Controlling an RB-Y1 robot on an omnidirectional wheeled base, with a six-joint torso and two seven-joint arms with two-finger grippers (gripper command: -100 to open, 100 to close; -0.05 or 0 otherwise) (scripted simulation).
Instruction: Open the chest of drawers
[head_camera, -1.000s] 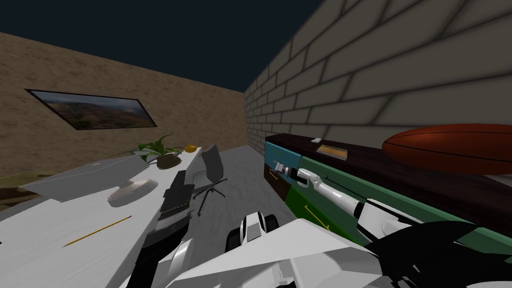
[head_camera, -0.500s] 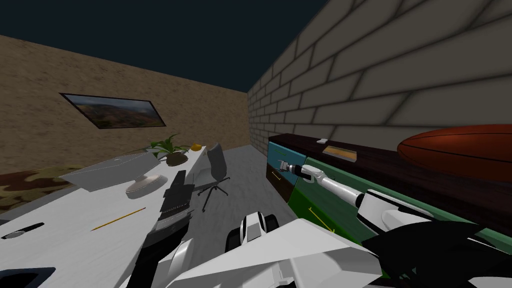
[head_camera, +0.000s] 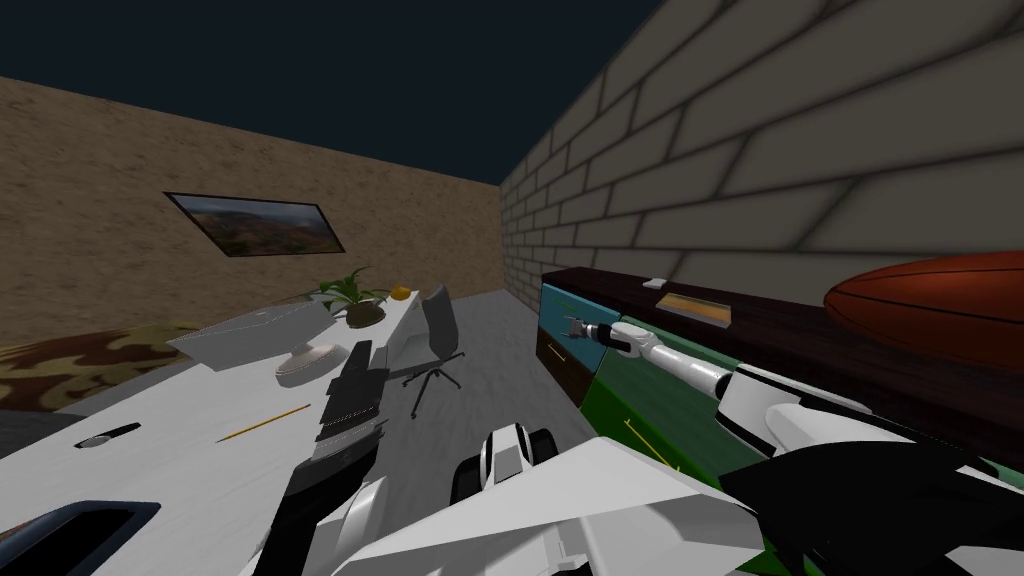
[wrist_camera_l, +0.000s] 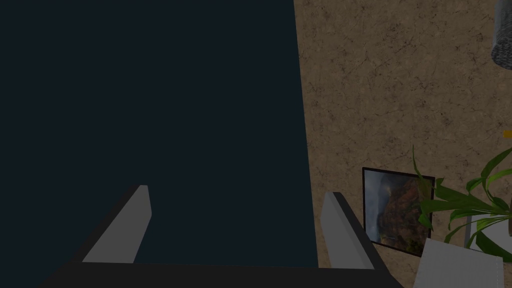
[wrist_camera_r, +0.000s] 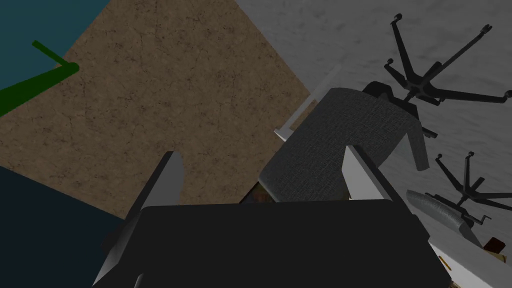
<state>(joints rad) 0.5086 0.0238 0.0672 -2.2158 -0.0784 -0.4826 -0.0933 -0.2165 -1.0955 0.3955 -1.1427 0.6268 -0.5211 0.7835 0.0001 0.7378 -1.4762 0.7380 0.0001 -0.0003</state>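
**drawerfan:** where's the chest of drawers sitting right now?

**rby1_watcher:** it runs along the brick wall on the right, from near to far. Dark wood top with green fronts, then a teal drawer front and a dark brown one below it at the far end. There's a brown football on the top at the near end (big one, too), and farther along a flat tan block and a small white thing.

**drawerfan:** and the arms?

**rby1_watcher:** the right arm is stretched out along the fronts, and the right gripper is up in front of the teal drawer. In the right wrist view its fingers are spread wide with nothing gripped. The drawer's green handle is off to one side of them, not between them. Past the fingers you see the grey office chair on the grey floor.

**drawerfan:** left one?

**rby1_watcher:** the left gripper is released too, blades apart and holding nothing.

**drawerfan:** anything else around?

**rby1_watcher:** a white desk on the left with a monitor, and a potted plant at its far end.
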